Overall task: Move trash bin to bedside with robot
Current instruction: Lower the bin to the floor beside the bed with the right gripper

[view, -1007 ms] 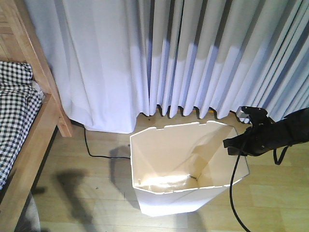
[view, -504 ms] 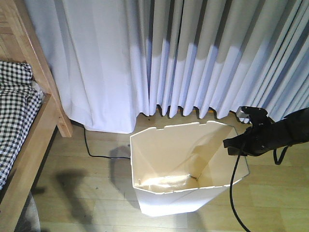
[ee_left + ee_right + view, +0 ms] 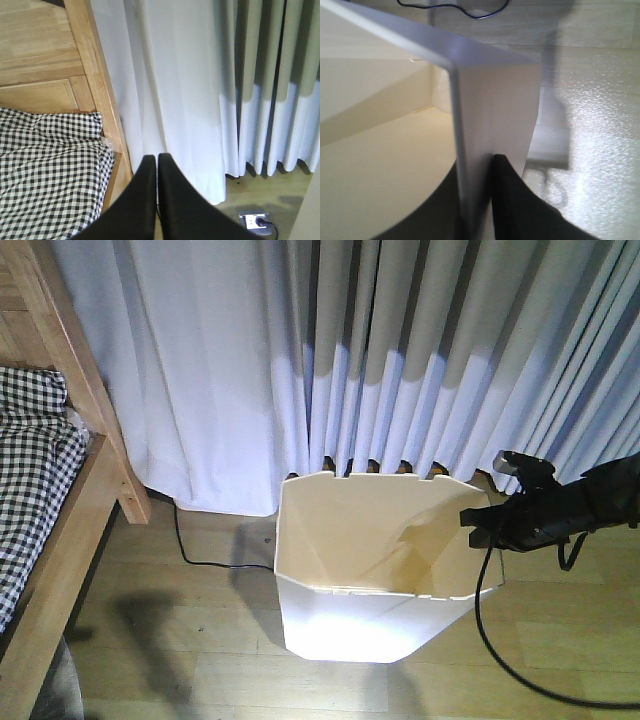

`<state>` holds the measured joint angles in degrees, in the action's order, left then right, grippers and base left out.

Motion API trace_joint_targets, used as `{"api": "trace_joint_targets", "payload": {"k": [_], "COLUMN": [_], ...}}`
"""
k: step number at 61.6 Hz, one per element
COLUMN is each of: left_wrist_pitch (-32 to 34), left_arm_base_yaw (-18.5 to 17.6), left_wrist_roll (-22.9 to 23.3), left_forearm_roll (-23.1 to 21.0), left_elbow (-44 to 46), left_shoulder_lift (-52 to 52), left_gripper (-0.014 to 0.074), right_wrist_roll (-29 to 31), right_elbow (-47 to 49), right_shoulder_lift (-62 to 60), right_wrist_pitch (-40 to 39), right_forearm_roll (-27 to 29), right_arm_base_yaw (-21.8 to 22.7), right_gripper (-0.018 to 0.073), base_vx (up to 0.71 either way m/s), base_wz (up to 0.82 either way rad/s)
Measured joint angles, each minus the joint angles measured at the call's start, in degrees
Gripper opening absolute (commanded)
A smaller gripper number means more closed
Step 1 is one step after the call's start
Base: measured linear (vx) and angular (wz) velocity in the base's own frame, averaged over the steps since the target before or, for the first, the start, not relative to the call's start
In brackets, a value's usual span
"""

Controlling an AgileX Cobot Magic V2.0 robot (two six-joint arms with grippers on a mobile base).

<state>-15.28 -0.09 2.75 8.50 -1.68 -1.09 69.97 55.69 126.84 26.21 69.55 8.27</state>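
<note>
White trash bin (image 3: 340, 622) is held above wood floor (image 3: 200, 682) before pale curtains (image 3: 400, 360)

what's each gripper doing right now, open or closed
Left gripper: closed, holding nothing.
Right gripper: closed on the trash bin, pinching its wall at the rim.

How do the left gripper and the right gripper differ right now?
The left gripper is shut on nothing; the right gripper is clamped on the trash bin wall. The left gripper points toward the bed and curtain; the right gripper sits at the bin's rim. Both are black.
</note>
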Motion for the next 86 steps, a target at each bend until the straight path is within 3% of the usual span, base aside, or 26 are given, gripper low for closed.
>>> {"api": "trace_joint_targets", "payload": {"k": [20, 67, 86], "left_wrist_pitch": [0.0, 0.0, 0.0], "left_arm_base_yaw": [0.0, 0.0, 0.0], "left_wrist_roll": [0.0, 0.0, 0.0], "left_forearm_roll": [0.0, 0.0, 0.0], "left_elbow": [0.0, 0.0, 0.0], "left_shoulder_lift": [0.0, 0.0, 0.0], "left_gripper": [-0.0006, -0.0006, -0.0006], "right_wrist_roll": [2.43, 10.49, 11.29], "right_elbow": [7.03, 30.38, 41.14], "right_shoulder_lift": [11.35, 39.23, 45.92], "right_wrist_pitch": [-0.77, 0.73, 0.63], "right_forearm_roll": [0.38, 6.01, 6.52], "right_arm_base_yaw": [5.39, 5.28, 1.67], "right_gripper": [-0.0004, -0.0004, -0.0003], "base_vx": [0.0, 0.0, 0.0], "base_wz": [0.0, 0.0, 0.0]}}
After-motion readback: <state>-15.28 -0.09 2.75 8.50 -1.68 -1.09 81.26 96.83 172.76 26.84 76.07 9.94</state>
